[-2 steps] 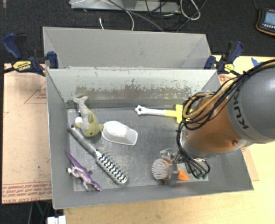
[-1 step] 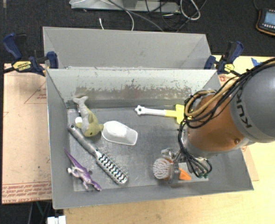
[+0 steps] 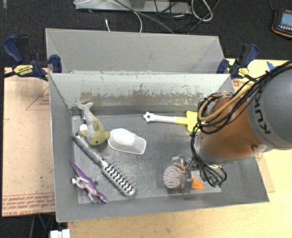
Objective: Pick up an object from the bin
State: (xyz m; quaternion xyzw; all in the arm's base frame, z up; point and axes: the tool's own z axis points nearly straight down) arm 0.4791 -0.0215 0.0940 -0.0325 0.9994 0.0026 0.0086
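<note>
The round grey-brown bristly scrubber (image 3: 173,176) lies just left of a small orange wedge-shaped piece (image 3: 198,184), with the jaws low over it. Whether they stand apart or together cannot be told. Best to centre on the scrubber, clear of the orange piece.

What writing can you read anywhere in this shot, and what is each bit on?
"KUK": dark letters running up the grey arm; I cannot make out any further letter.
Screen of the handset at the top right: too small to read.
Things lying in the bin: no writing that I can see.
</note>
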